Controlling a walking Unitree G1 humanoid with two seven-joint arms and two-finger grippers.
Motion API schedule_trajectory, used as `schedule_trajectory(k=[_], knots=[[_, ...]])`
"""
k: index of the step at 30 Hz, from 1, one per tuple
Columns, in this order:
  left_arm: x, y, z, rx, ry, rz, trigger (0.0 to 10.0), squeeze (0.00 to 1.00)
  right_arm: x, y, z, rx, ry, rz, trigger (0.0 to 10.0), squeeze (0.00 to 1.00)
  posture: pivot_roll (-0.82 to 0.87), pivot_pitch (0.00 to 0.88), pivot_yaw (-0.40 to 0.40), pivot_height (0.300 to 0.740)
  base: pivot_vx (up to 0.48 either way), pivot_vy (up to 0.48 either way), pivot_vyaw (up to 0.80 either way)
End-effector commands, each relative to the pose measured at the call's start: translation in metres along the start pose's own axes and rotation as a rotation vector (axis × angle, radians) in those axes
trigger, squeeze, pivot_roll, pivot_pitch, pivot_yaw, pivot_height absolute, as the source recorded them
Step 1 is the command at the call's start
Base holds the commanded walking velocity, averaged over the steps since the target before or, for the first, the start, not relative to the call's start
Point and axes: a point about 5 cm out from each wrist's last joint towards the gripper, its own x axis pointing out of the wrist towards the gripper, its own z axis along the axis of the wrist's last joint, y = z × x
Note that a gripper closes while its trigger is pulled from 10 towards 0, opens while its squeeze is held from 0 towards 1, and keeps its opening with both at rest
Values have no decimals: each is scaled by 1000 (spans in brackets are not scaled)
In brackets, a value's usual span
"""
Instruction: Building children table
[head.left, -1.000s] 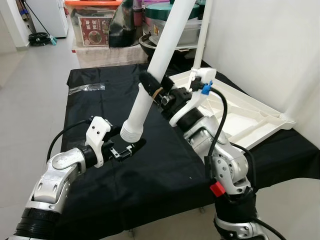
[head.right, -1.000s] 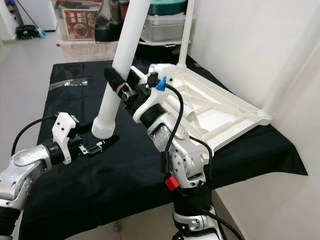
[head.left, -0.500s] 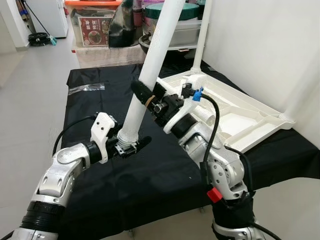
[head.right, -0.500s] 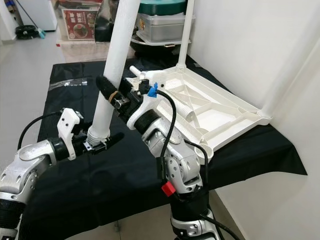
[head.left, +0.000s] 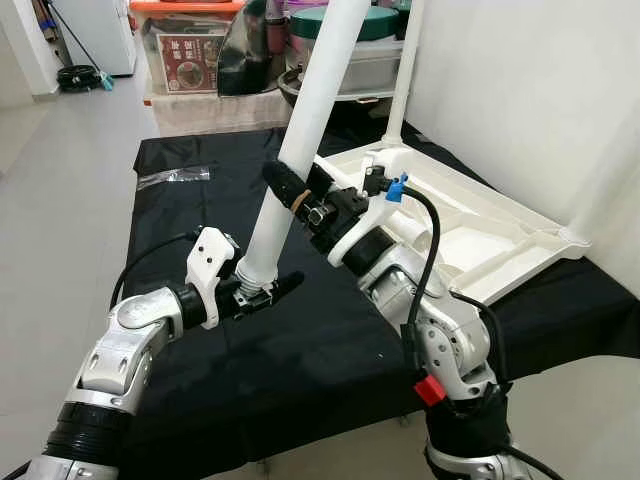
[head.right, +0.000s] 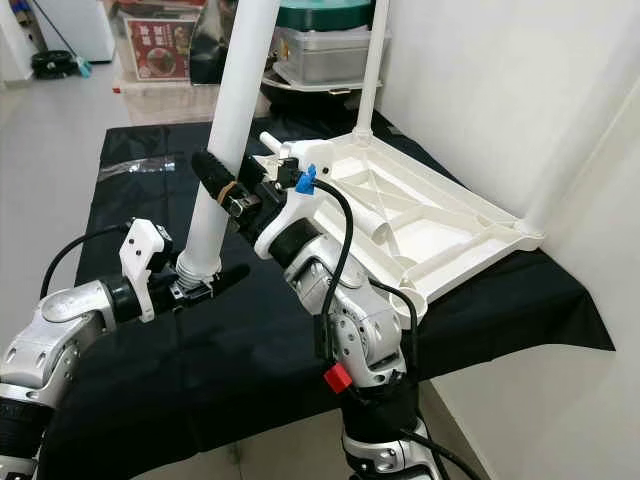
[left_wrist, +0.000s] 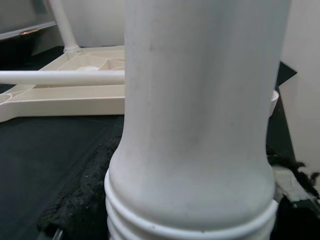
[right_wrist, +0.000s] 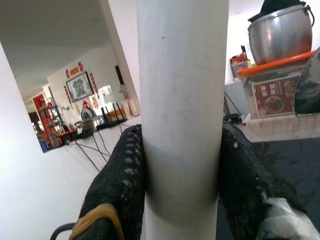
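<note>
The leg (head.left: 300, 150) is a long, stiff white plastic tube, probably light but smooth and top-heavy when gripped low, so it is best held at 2 spread points: mid-shaft and near its ribbed, threaded foot. It stands tilted over the black-draped worktop (head.left: 180, 220), its foot low near the cloth and its top leaning up and away. The right end effector (head.left: 295, 192) is clamped on the shaft partway up, its 2 black fingers (right_wrist: 122, 185) pressed against opposite sides. The left end effector (head.left: 262, 292) sits at the foot, its fingers flanking the ribbed collar and touching it, apparently closed on it just above the threads. The upturned tabletop (head.left: 470, 225) lies at the worktop's right side, with other legs already standing in its corners.
</note>
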Motion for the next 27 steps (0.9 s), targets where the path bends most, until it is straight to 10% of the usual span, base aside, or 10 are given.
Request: schedule_trajectory(k=[1, 2, 3, 22, 23, 24, 26, 27], knots=[[-3, 1, -9, 7, 53, 14, 5843, 0, 1, 0, 3, -7, 7, 6, 4000, 0, 9, 0, -54, 740, 0, 0, 0], [-3, 1, -9, 7, 53, 14, 5843, 0, 1, 0, 3, -7, 7, 6, 4000, 0, 9, 0, -54, 740, 0, 0, 0], [-6, 1, -11, 34, 67, 9, 10000, 0, 0, -4, 1, 3, 34, 2, 10000, 1000, 16, 0, -59, 740, 0, 0, 0], [-10, -5, -19, 60, 109, -49, 10000, 0, 4, -15, -29, 197, 101, -130, 10000, 1000, 29, 0, -47, 740, 0, 0, 0], [-9, -6, -20, 60, 109, -55, 10000, 0, 4, -15, -31, 206, 105, -134, 10000, 835, 26, 0, -45, 740, 0, 0, 0], [-8, -6, -20, 60, 108, -59, 10000, 0, 5, -14, -33, 212, 110, -132, 10000, 0, 26, 0, -45, 740, 0, 0, 0], [-8, -7, -20, 61, 108, -62, 10000, 0, 6, -13, -35, 215, 112, -129, 10000, 0, 26, 0, -45, 740, 0, 0, 0], [-7, -6, -20, 61, 106, -62, 10000, 0, 6, -13, -36, 218, 114, -128, 0, 0, 28, 0, -46, 740, 0, 0, 0]])
